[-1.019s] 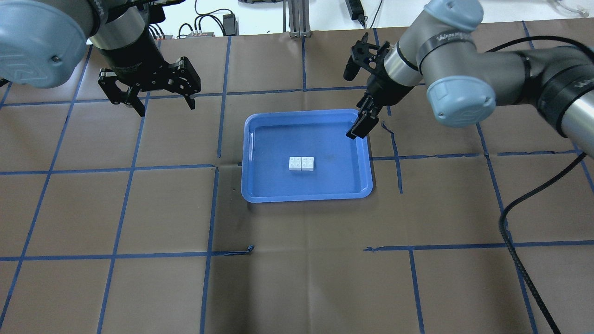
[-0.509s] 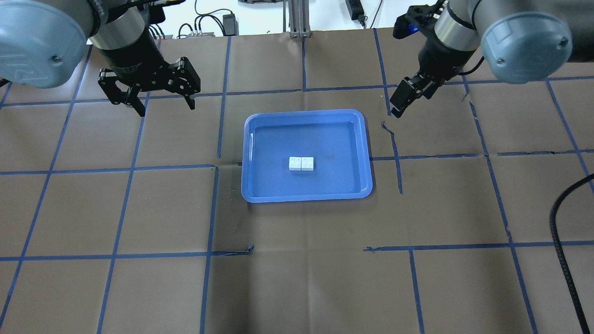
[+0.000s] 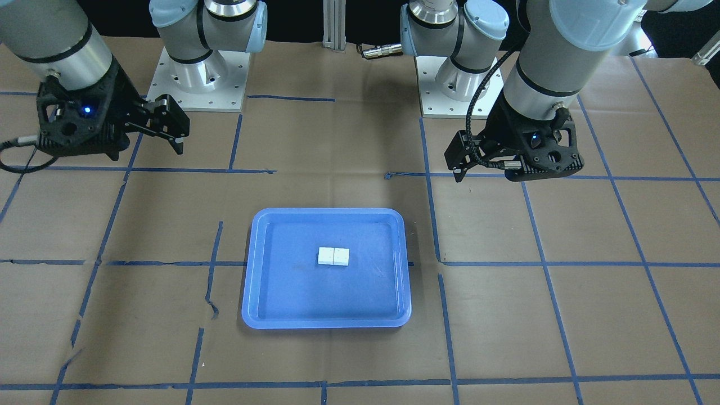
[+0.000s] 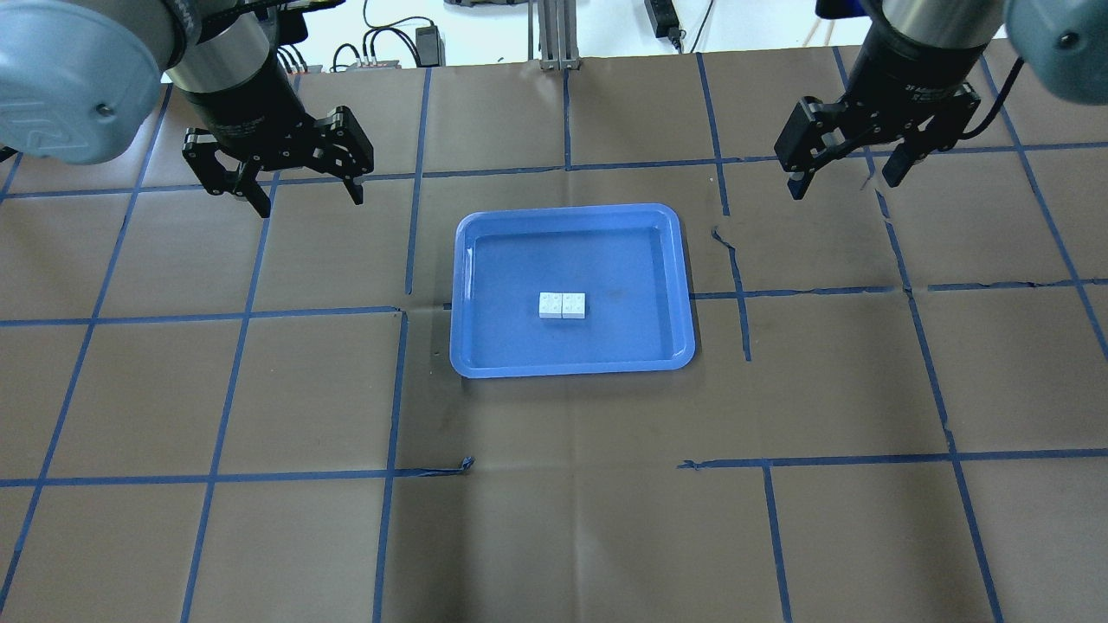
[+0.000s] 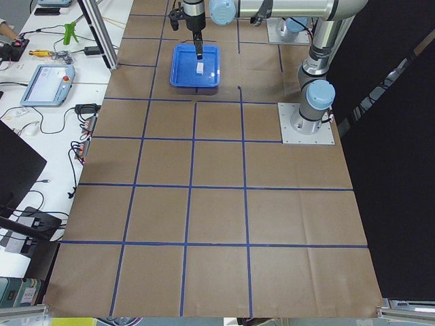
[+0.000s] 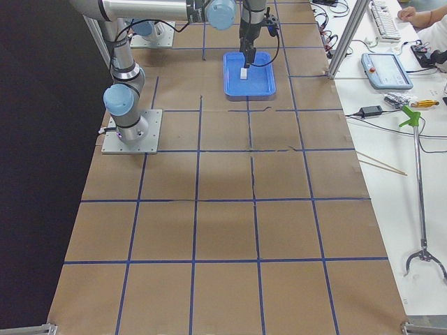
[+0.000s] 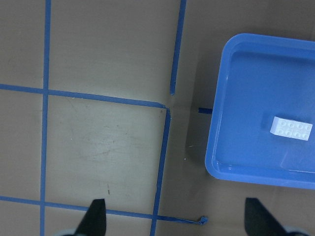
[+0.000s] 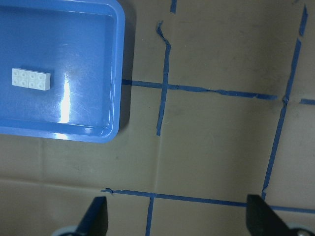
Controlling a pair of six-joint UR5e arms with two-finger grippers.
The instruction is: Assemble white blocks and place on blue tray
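The two white blocks [image 4: 562, 305] sit joined side by side, studs up, in the middle of the blue tray [image 4: 623, 260] at the table's centre. They also show in the front view [image 3: 333, 256] on the tray [image 3: 292, 281], in the left wrist view [image 7: 291, 129] and in the right wrist view [image 8: 31, 79]. My left gripper [image 4: 310, 201] is open and empty, hovering over the paper far-left of the tray. My right gripper [image 4: 844, 186] is open and empty, hovering far-right of the tray. Neither touches the tray or blocks.
Brown paper with a grid of blue tape [image 4: 394, 389] [image 4: 731, 247] covers the table, torn in places near the tray. The arm bases [image 3: 197, 79] stand at the robot's side. Benches with tools and cables [image 6: 391, 77] lie beyond the table's far edge.
My right gripper has moved from the tray's far right corner further right and away, off the tray, and turned so both open fingers show. The left gripper, the tray and the blocks have not moved.
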